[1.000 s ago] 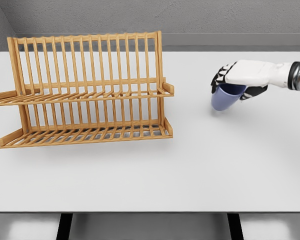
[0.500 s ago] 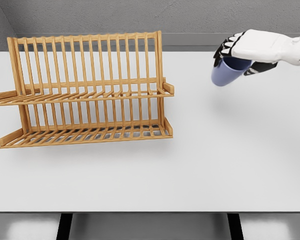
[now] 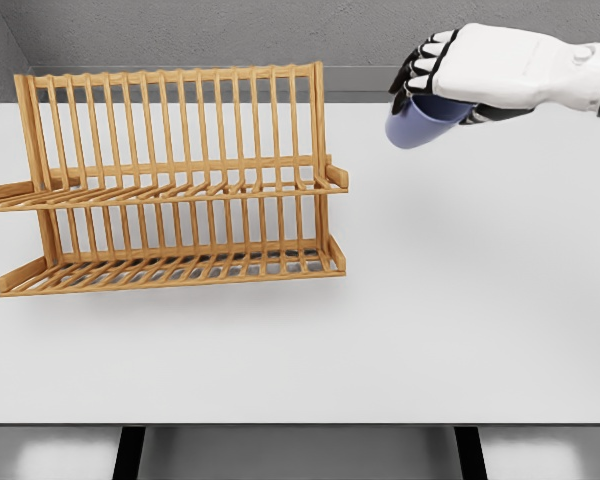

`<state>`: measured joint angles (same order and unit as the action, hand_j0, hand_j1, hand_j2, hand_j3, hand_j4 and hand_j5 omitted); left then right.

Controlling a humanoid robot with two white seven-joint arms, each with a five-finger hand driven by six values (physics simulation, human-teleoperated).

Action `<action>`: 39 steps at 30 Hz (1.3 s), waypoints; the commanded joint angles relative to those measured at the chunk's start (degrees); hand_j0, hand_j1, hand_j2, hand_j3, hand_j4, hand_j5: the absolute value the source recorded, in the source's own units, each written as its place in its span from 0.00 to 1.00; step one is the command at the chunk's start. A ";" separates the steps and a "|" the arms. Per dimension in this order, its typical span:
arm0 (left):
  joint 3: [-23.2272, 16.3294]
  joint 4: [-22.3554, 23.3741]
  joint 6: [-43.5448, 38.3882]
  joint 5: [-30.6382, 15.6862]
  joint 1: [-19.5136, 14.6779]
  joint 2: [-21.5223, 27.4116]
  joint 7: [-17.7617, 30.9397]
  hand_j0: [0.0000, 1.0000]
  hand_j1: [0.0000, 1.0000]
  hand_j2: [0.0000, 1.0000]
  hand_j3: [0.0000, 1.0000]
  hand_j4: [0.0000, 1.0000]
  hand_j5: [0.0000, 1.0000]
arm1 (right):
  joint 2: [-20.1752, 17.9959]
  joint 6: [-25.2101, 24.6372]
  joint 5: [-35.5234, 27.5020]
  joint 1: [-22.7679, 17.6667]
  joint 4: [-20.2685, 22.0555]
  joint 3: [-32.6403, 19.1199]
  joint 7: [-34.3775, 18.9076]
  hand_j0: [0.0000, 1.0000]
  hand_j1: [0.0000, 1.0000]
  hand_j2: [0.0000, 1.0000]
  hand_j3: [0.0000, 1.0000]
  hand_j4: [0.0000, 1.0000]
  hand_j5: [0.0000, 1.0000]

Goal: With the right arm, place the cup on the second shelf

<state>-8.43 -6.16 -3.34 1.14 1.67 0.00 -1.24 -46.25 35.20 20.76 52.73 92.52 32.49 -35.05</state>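
One white table (image 3: 460,330) fills most of the head view, spreading below and to the left of the right hand (image 3: 480,72), which hangs above its far right part without touching it. A faint soft shadow lies on the tabletop under the hand.

Next in size is the wooden dish rack (image 3: 175,180), standing on the table well to the left of the hand and lower than it. It has two slatted tiers: an upper shelf (image 3: 180,190), roughly halfway up the frame, and a lower shelf (image 3: 175,268) resting on the table. A row of upright bars rises behind the shelves, and its top rail reaches about the height of the hand's fingers. The rack's right end is the part nearest the hand, with a clear gap of bare table and air between them.

The right hand comes in from the right edge on a white forearm, palm turned downward, its black-jointed fingers (image 3: 420,62) curled over and clasped around the cup (image 3: 417,122). The blue cup hangs just beneath the palm, tilted, its base pointing down and to the left toward the rack and its rim tucked up under the fingers. It is lifted clear of the table, above and to the right of the upper shelf, apart from the rack.
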 commanded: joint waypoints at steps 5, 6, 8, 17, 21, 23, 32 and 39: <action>0.00 0.01 0.00 0.00 0.00 0.00 0.01 1.00 1.00 1.00 1.00 1.00 1.00 | 1.07 -0.20 -0.37 0.44 6.53 0.55 0.05 0.66 0.66 0.66 0.66 0.66 0.66; 0.00 0.01 0.00 0.09 0.00 0.00 0.01 1.00 1.00 1.00 1.00 1.00 1.00 | 1.16 -0.20 -0.37 0.61 6.62 0.90 0.05 0.66 0.66 0.66 0.66 0.66 0.66; 0.00 0.01 0.00 0.00 0.00 0.00 0.01 1.00 1.00 1.00 1.00 1.00 1.00 | 2.39 -0.20 -0.37 1.76 6.71 1.87 0.05 0.66 0.66 0.66 0.66 0.66 0.66; 0.00 0.01 0.00 0.00 0.00 0.00 0.01 1.00 1.00 1.00 1.00 1.00 1.00 | 6.43 -0.20 -0.46 5.27 6.97 6.79 0.05 0.66 0.66 0.66 0.66 0.66 0.66; 0.00 0.01 0.00 0.00 0.00 0.00 0.01 1.00 1.00 1.00 1.00 1.00 1.00 | 7.13 -0.20 -0.37 5.63 6.88 7.75 0.05 0.66 0.66 0.66 0.66 0.66 0.66; 0.00 0.01 0.00 0.09 0.00 0.00 0.01 1.00 1.00 1.00 1.00 1.00 1.00 | 7.57 -0.20 -0.10 5.54 6.71 8.99 0.05 0.66 0.66 0.66 0.66 0.66 0.66; 0.00 0.01 0.00 0.00 0.00 0.00 0.01 1.00 1.00 1.00 1.00 1.00 1.00 | 8.36 -0.20 0.42 5.19 4.86 10.83 0.05 0.68 0.68 0.68 0.68 0.68 0.68; 0.00 0.01 0.00 0.00 0.00 0.00 0.01 1.00 1.00 1.00 1.00 1.00 1.00 | 8.19 -0.20 0.42 5.01 4.68 12.07 0.05 0.93 0.93 0.93 0.93 0.93 0.93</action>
<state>-8.43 -6.15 -3.34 1.14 1.67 0.00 -1.24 -37.99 35.03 21.28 57.83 97.29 44.31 -34.81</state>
